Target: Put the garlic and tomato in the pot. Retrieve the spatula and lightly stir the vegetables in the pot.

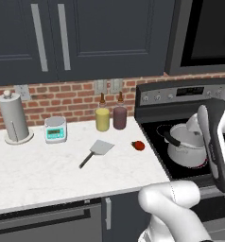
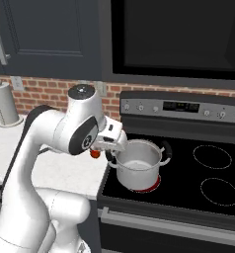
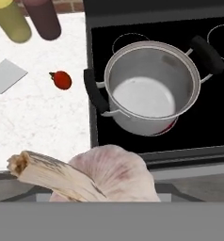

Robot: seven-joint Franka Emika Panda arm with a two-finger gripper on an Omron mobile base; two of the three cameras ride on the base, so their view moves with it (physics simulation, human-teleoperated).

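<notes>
The garlic (image 3: pixel 111 174) filled the bottom of the hand view, its papery stem end pointing left; the band along the lower edge cut off its underside, and the claw's fingertips were hidden behind the bulb. From how close the bulb sat under the camera, the claw appeared clenched on the garlic, though the contact itself could not be seen. In the right base view the claw (image 2: pixel 111 147) hung just left of the pot (image 2: pixel 137 168), its jaws masked by the wrist.

The pot stood on the stove's (image 2: pixel 213 207) front left burner, empty inside, with a red glow showing beneath its base. One black handle pointed toward the tabletop (image 1: pixel 48 165), the other away from it. In the left base view the arm covered the pot's right side.

The tomato (image 1: pixel 138 145) lay on the tabletop left of the pot, near the stove's edge. The spatula (image 1: pixel 96 152) lay farther left of the pot, beyond the tomato, blade toward the two bottles (image 1: pixel 111 117); in the hand view much of its blade showed.
</notes>
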